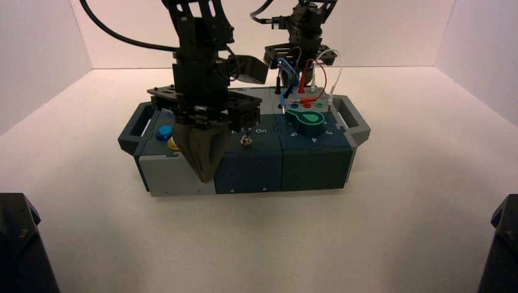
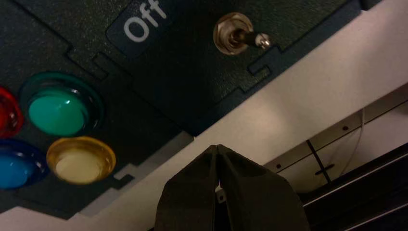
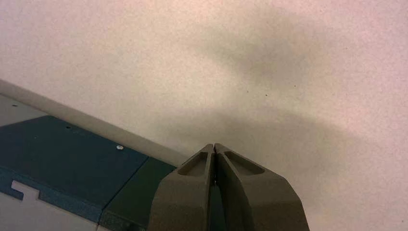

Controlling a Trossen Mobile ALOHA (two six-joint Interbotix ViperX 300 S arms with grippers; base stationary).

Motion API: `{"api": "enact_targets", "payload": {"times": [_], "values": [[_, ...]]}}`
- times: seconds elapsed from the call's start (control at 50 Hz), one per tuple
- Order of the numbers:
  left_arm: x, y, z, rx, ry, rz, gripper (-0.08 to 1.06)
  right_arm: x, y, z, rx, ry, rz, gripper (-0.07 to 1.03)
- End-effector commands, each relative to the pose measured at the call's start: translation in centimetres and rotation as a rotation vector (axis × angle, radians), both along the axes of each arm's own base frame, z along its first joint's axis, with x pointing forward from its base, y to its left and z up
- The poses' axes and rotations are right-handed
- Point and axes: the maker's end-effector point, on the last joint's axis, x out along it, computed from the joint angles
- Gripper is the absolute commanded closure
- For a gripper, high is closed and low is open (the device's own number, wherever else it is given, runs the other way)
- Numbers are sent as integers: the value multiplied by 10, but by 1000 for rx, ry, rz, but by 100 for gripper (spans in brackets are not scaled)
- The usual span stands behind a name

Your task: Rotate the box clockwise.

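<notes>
From above, the box [image 1: 244, 143] sits on the white tabletop [image 1: 391, 232] about midway between its left and right edges and toward the far edge, long side facing the near edge, a handle [image 1: 135, 128] at its left end and another [image 1: 351, 119] at its right. The left gripper [image 1: 204, 174] hangs over the box's near face, left of centre, fingers pressed together into a point and holding nothing; a blue button [image 1: 164, 132] shows just beside it on the left part of the top. A toggle switch [image 1: 247, 141] stands near the middle of the top, and the green dial [image 1: 310, 119] lies toward the right end, with red, blue and white wires [image 1: 305, 76] plugged in behind it. The right arm [image 1: 302, 36] reaches down behind the box's far side (its fingertips are hidden from here). In the left wrist view, the left gripper's tips [image 2: 218, 149] meet with no gap, just off the box's edge, near a yellow button [image 2: 81, 160], a green button [image 2: 60, 109], slivers of red [image 2: 7, 115] and blue [image 2: 17, 168], and a metal toggle [image 2: 239, 36] beside the lettering "Off" [image 2: 144, 21]. In the right wrist view, the right gripper [image 3: 214, 147] is likewise closed tip to tip and empty, over bare tabletop just beside the box's teal panel [image 3: 72, 163].
</notes>
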Motion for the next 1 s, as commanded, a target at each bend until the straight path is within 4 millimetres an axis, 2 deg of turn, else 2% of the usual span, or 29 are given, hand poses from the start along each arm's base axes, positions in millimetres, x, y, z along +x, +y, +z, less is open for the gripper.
{"api": "enact_targets", "payload": {"times": [0.02, 0.5, 1.0], "values": [[12, -2, 2, -16, -35, 4, 101, -1, 4, 28, 22, -38, 9, 99], [47, 22, 3, 11, -93, 51, 101, -29, -9, 12, -15, 43, 14, 99], [76, 31, 9, -1, -154, 89, 101, -60, -23, -2, -33, 92, 5, 99]]}}
